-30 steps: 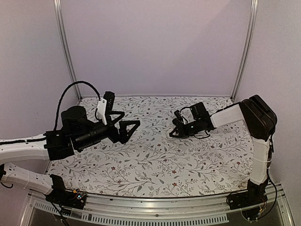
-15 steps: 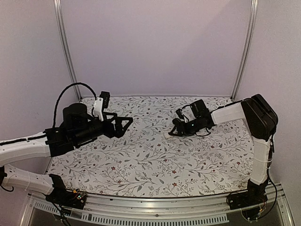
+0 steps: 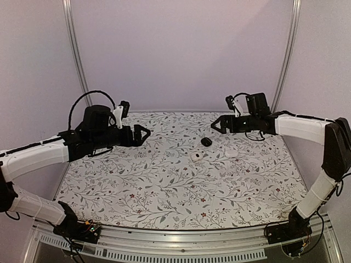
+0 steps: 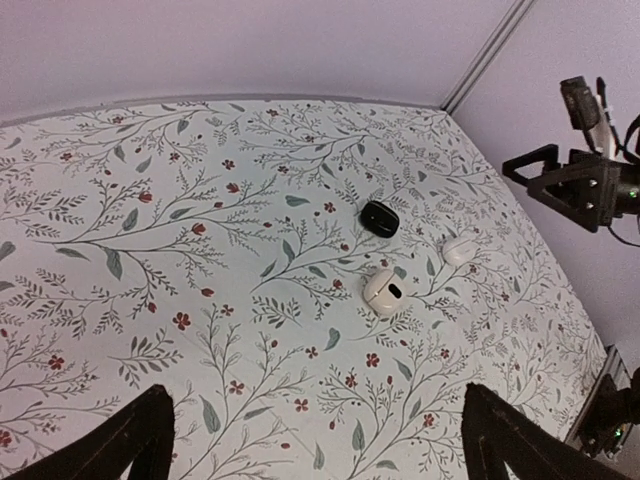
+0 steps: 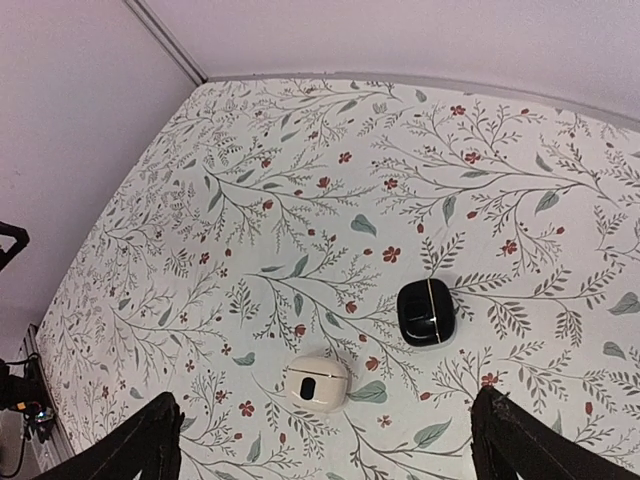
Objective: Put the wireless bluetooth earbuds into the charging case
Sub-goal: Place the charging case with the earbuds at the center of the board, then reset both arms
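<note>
No earbuds show in any view. Three shut cases lie on the floral cloth: a black case, a white case with a dark oval mark, and a second white case to their right. My left gripper hangs open and empty, high over the cloth well left of the cases. High at the back right, my right gripper is open and empty, apart from the cases.
The floral cloth covers the table up to the back wall. Metal posts stand at the rear corners. A metal rail runs along the near edge.
My right gripper opened, lifted off the spot where the cases lie and pulled back to the right, uncovering them. The left arm drew back toward the left rear.
</note>
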Robot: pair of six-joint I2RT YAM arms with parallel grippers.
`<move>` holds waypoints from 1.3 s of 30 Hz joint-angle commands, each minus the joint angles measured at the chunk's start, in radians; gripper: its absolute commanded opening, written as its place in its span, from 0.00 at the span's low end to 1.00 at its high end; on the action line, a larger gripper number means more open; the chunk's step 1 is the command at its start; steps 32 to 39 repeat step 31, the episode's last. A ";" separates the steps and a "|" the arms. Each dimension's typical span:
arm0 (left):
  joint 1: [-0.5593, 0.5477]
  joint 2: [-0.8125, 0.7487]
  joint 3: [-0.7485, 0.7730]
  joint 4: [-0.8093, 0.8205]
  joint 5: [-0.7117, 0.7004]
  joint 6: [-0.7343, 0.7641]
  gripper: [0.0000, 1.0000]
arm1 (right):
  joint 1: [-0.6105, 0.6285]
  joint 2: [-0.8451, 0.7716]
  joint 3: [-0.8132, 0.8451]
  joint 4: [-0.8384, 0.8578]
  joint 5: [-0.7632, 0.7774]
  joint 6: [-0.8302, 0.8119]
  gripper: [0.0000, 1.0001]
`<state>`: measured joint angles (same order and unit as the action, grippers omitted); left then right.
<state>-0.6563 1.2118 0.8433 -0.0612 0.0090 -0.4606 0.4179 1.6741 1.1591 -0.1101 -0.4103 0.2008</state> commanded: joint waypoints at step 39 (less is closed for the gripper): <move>0.139 0.049 -0.081 -0.117 -0.006 -0.095 1.00 | -0.067 -0.491 -0.581 0.358 0.275 0.126 0.99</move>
